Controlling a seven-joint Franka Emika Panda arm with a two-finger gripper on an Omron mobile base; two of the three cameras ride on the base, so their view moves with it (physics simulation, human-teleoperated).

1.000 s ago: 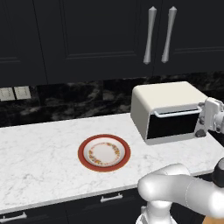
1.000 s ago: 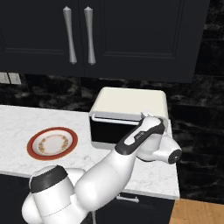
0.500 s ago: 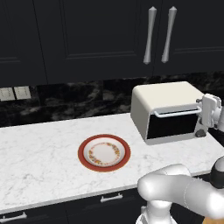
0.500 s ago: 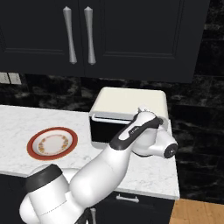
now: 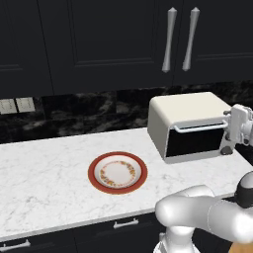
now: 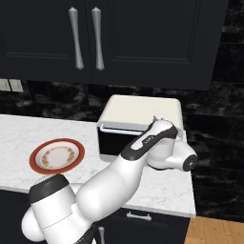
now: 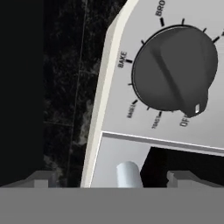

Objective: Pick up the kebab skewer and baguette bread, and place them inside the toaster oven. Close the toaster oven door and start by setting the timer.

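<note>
The end effector (image 5: 236, 129) hangs with jaws spread wide, gripping nothing, at the toaster oven's (image 5: 190, 126) knob panel. A grey knob (image 7: 175, 70) lies straight ahead, its ridge diagonal, pointer at off; the toaster oven door (image 5: 193, 142) sits shut alongside.

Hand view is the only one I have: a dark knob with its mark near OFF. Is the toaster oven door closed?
Observer: Yes. In the left base view the toaster oven door stands shut, with its pale bar handle up against the toaster oven.
Operator: Where on the front am I?
Observer: The gripper is at the right end of the front, high up. Another grey knob sits below it.
Operator: What else is nearby?
Observer: A red-rimmed plate lies on the counter, left of the oven.
</note>
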